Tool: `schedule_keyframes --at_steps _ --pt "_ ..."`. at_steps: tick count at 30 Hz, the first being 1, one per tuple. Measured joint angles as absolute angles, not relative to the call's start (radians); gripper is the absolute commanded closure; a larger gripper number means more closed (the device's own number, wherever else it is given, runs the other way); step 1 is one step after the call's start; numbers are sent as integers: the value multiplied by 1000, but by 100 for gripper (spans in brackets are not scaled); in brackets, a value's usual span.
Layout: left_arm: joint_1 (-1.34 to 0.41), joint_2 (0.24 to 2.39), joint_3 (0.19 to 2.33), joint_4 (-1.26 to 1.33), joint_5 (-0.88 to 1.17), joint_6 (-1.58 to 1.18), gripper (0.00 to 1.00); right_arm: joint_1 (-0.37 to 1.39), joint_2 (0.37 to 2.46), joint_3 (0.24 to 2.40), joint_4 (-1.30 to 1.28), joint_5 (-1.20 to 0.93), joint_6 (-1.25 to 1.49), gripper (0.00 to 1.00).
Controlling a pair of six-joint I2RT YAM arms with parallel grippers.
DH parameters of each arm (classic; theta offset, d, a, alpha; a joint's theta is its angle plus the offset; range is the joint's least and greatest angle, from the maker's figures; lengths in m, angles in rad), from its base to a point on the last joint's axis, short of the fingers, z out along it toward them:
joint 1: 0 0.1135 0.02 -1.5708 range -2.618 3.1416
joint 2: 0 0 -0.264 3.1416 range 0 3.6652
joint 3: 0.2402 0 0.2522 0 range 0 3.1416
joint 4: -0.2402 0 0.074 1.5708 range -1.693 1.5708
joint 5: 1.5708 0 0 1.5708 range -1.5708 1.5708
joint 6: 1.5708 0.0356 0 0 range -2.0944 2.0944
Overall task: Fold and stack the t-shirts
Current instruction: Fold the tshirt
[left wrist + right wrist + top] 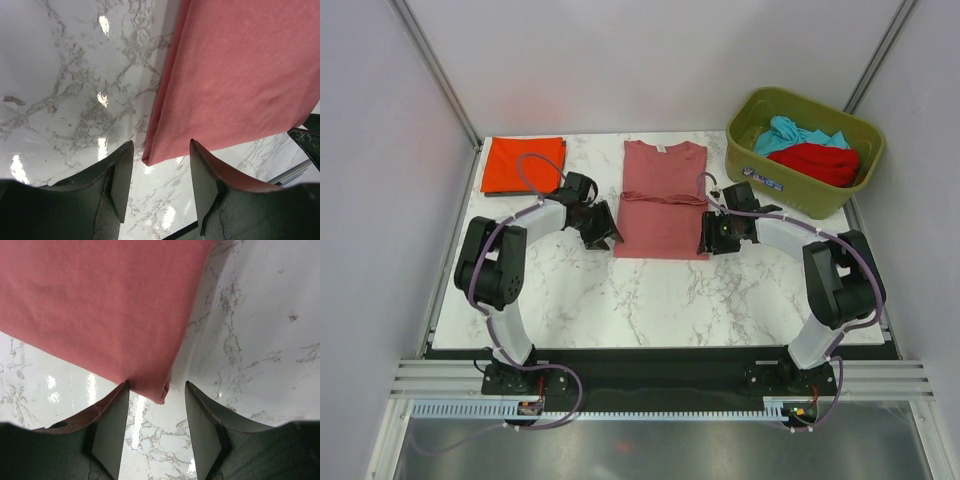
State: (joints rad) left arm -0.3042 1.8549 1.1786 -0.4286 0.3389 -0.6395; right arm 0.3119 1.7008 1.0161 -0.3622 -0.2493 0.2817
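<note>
A dusty pink t-shirt (pixel 663 200) lies flat mid-table, neck to the far side, its sleeves folded in over the body. My left gripper (pixel 603 238) is at the shirt's near left corner. In the left wrist view the pink cloth (pixel 240 75) reaches into the gap between the fingers of the open left gripper (pixel 161 150). My right gripper (pixel 712 240) is at the near right corner. In the right wrist view the corner of the pink shirt (pixel 100 305) points into the gap of the open right gripper (pixel 156 386) and is not clamped. A folded orange-red t-shirt (pixel 523 165) lies at the back left.
An olive-green bin (pixel 790 190) stands at the back right. It holds a teal shirt (pixel 790 135) and a bright red shirt (pixel 825 163). White marble tabletop (pixel 650 300) stretches between the pink shirt and the arm bases. Grey walls close the sides and back.
</note>
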Motion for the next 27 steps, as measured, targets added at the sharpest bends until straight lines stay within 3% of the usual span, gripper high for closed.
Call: schedule_keyframes --at_steps 7,10,11,13,14,17,27 --pt "-305 1897 1179 -407 348 -623 55 294 1732 1002 -331 -301 268 47" --pt "-305 1911 1181 -395 366 -616 74 288 1738 992 -311 -319 269 50" --pt "-305 1917 1181 -389 374 -614 84 288 1738 989 -305 -321 269 59" --pt "-307 1925 1181 -387 388 -610 92 287 1738 982 -295 -326 271 73" --pt "-309 1925 1180 -386 393 -609 98 287 1738 978 -289 -327 275 87" --pt "-314 1918 1160 -367 403 -613 98 288 1738 959 -276 -332 287 100" --pt "-373 1711 912 -352 395 -654 98 293 1528 745 -267 -326 355 99"
